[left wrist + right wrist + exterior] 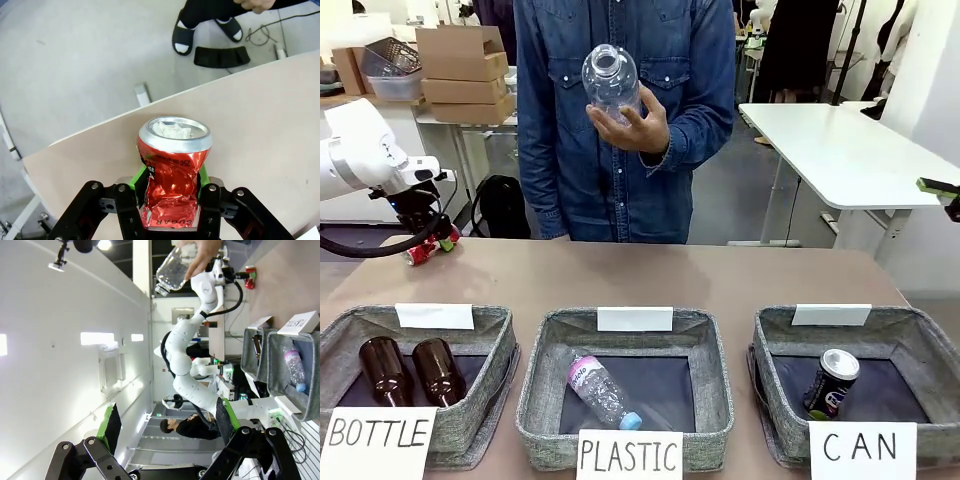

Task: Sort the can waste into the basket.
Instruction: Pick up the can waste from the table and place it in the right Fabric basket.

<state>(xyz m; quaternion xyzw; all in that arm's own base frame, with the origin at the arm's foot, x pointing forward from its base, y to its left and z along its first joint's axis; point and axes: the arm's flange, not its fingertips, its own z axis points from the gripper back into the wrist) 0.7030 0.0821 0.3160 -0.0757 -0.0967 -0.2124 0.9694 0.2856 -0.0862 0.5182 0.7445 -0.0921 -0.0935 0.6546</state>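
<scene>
Tabletop (260,115); crushed red can (172,170), silver rim

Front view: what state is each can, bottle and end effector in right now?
Red can, crushed, gripped by the left end effector.
Left end effector, shut on the red can.
Right end effector, open, empty.
Dark can, uncrushed, inside the CAN basket.
Clear bottle, held up in the person's hand.
Capped bottle, lying in the PLASTIC basket.
Brown bottles, lying in the BOTTLE basket.
</scene>
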